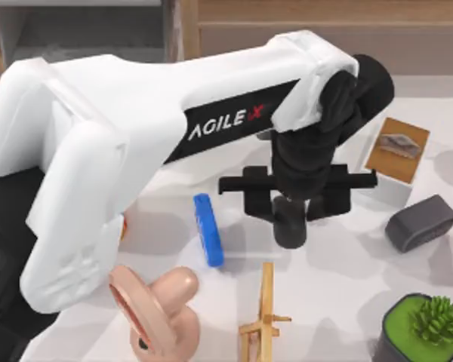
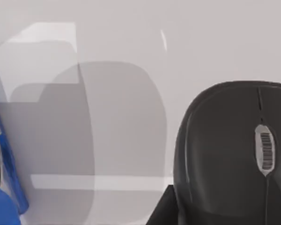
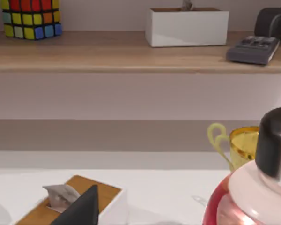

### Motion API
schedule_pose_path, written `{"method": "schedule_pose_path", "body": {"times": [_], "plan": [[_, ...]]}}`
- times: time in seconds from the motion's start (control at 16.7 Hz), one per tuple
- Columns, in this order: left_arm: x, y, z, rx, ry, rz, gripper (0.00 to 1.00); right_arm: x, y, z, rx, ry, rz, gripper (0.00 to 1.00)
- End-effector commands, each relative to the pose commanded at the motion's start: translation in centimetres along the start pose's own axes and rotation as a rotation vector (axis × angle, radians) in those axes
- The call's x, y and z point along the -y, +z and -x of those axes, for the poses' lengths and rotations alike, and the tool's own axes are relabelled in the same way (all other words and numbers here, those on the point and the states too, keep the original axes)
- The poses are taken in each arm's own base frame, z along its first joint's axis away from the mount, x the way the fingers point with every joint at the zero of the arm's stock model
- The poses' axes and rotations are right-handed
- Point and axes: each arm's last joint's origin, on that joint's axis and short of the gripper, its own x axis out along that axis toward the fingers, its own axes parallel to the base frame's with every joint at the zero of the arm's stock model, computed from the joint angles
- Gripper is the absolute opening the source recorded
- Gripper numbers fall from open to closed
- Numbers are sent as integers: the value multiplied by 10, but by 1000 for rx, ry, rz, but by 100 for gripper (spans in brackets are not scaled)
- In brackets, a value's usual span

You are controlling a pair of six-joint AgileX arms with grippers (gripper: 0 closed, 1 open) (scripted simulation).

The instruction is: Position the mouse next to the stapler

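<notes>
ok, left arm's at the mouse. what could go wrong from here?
1. The mouse is at the left gripper, with bare table between it and the stapler; left there, it may not count as next to.
2. Closing that gap could knock the stapler askew.
3. The wooden stand is close by; a low sweep might clip it.

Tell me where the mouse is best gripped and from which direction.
Probably across its two long flanks, near the middle, coming straight down from above. The mouse sits wheel-side up, and its domed back gives fingers little to pinch, while the flanks are its narrower span. The left gripper hangs over it, and a top approach keeps clear of the stapler at its left.
</notes>
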Motion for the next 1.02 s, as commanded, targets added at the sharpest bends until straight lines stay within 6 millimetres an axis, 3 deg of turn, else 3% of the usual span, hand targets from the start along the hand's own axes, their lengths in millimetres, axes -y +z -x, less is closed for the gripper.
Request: {"method": "schedule_pose_path", "body": {"times": [0.6,1.02], "plan": [[1,4,12,46,-46,5,0,0,0,0,0,0,0,100],[2,2,1,31,-33,3,0,0,0,0,0,0,0,100]]}}
